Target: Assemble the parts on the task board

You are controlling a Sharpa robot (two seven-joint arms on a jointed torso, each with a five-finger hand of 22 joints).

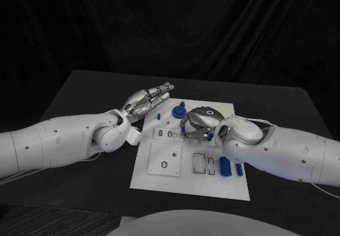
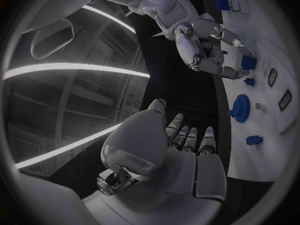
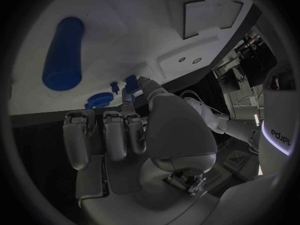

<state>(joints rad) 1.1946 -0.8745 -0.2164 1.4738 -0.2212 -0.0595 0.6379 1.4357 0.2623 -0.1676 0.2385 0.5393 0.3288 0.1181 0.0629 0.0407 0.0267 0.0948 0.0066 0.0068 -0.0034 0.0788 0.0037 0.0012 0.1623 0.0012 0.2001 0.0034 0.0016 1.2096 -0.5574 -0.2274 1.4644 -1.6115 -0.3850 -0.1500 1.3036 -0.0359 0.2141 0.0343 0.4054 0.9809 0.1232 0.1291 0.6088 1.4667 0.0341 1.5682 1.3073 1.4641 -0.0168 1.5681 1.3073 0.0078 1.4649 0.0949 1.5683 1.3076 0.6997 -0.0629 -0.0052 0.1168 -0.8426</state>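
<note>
Several blue parts (image 1: 224,166) lie loose on the task board (image 1: 173,184), so we judge the assembly hardly begun: the cut-out sockets (image 1: 200,163) near our right arm look unfilled.

Right hand (image 1: 197,124): poised over the board's far half, fingers curled downward. The right wrist view shows a fingertip (image 3: 141,81) touching a small blue block (image 3: 130,81), with a blue gear (image 3: 97,100) and a small peg (image 3: 114,87) just beside it; we cannot tell whether the block is actually pinched.

Left hand (image 1: 147,102): off the board's edge, above the table (image 1: 78,88), fingers straight and close together, holding nothing (idle, by our reading).

Left wrist view adds a side look at the right hand's bent fingers (image 2: 215,62) over the board, the gear lying between the two hands. The right wrist view also shows a long blue cylinder (image 3: 63,53) lying flat, well beyond the fingertips.
</note>
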